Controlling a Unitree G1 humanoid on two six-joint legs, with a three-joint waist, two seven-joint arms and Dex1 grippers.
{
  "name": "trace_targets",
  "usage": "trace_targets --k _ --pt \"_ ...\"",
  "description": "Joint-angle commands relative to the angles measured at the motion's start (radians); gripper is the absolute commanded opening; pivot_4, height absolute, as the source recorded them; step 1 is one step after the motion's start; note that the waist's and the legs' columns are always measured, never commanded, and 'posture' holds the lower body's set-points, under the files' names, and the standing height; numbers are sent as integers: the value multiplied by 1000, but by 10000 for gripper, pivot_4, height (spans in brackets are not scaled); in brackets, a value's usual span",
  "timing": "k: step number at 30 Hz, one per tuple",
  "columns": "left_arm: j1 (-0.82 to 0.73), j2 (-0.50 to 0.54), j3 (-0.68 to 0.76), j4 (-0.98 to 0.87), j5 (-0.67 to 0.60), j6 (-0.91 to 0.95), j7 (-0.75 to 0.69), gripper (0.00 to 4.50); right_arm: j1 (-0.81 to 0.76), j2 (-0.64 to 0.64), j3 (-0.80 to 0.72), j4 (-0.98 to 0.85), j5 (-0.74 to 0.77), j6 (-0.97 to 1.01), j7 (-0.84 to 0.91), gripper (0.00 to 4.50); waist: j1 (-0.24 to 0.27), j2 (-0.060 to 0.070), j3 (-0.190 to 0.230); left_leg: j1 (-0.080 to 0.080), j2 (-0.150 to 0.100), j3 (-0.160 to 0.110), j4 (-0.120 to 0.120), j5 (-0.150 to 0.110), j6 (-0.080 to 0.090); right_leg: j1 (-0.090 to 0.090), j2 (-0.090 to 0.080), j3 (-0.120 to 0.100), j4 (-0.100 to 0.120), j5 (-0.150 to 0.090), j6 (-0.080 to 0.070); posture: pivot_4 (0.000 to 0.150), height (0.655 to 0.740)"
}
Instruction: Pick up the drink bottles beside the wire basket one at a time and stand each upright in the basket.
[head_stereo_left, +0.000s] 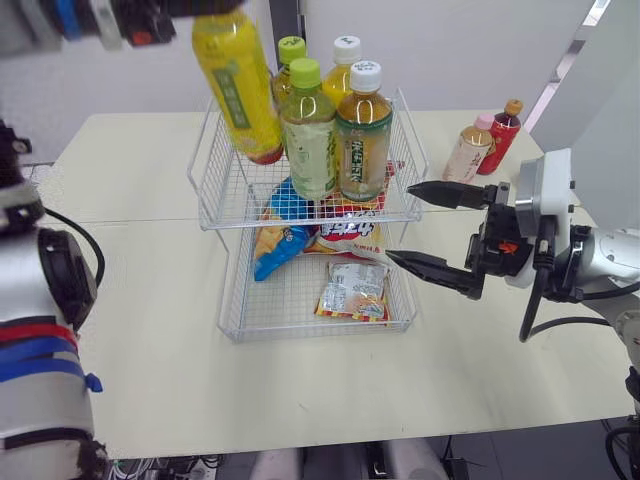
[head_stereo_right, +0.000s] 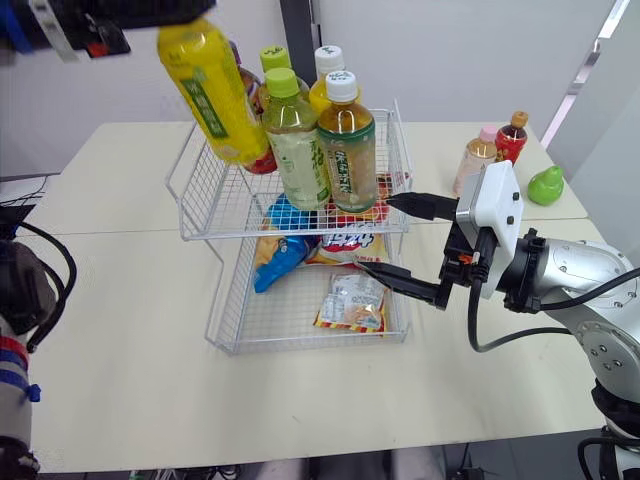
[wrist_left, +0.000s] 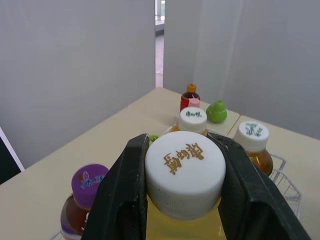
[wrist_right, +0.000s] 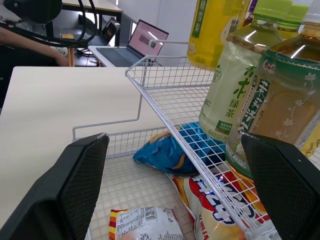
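While the left gripper (wrist_left: 184, 145) clamps the yellow bottle (head_stereo_left: 238, 85) by its white cap, tilted over the wire basket (head_stereo_left: 212, 185) beside several standing bottles (head_stereo_left: 310, 140), the right gripper (head_stereo_left: 400, 222) hangs wide open, empty, at the basket's right side.

Bottles (head_stereo_left: 335, 140) in basket (head_stereo_left: 236, 182) upper tier, snack packets (head_stereo_left: 352, 290) below, two bottles (head_stereo_left: 484, 142) right

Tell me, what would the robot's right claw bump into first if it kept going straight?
Most likely the wire basket, on the side facing it: the right gripper points straight at it, open, the snack packets just behind the wires.
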Motion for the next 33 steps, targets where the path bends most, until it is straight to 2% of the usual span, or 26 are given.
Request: trace_targets --k 1,16,17,18,19,21,27,33 --pt "4 -11 27 -61 -5 -45 9 13667 -13 6 -44 -24 22 -19 -12 45000 2 0 0 0 0 0 0 0 0 0 0 0 0 0 0 1500 7400" --pt "90 -58 29 -90 -12 -51 15 13667 -44 -20 -79 -17 47 -12 -30 45000 4 0 0 0 -1 0 0 0 0 0 -1 0 0 0 0 1500 7400" --pt "90 -65 33 -98 -17 -42 24 17167 -44 -21 -79 -18 48 -12 -30 45000 4 0 0 0 -1 0 0 0 0 0 -1 0 0 0 0 1500 7400" --pt "93 -68 27 -115 -19 -40 21 17167 -45 -21 -79 -18 48 -12 -30 45000 4 0 0 0 -1 0 0 0 0 0 -1 0 0 0 0 1500 7400" --pt "92 -72 23 -129 -21 -37 22 21883 -45 -21 -78 -17 47 -12 -30 45000 4 0 0 0 -1 0 0 0 0 0 -1 0 0 0 0 1500 7400" --pt "87 -72 18 -147 -23 -34 18 25537 -45 -20 -76 -17 46 -13 -30 45000 4 0 0 0 0 0 0 0 0 0 -1 0 0 0 0 1500 7400" --pt "64 -21 35 -186 -42 -16 -9 44636 -44 -19 -74 -12 41 -16 -27 45000 2 0 0 0 0 0 0 0 0 0 0 0 0 0 0 1500 7400" --pt "51 46 41 -184 -51 -11 -37 44636 -47 -19 -68 3 25 -24 -15 45000 2 0 0 0 0 0 0 0 0 0 0 0 0 0 0 1500 7400"
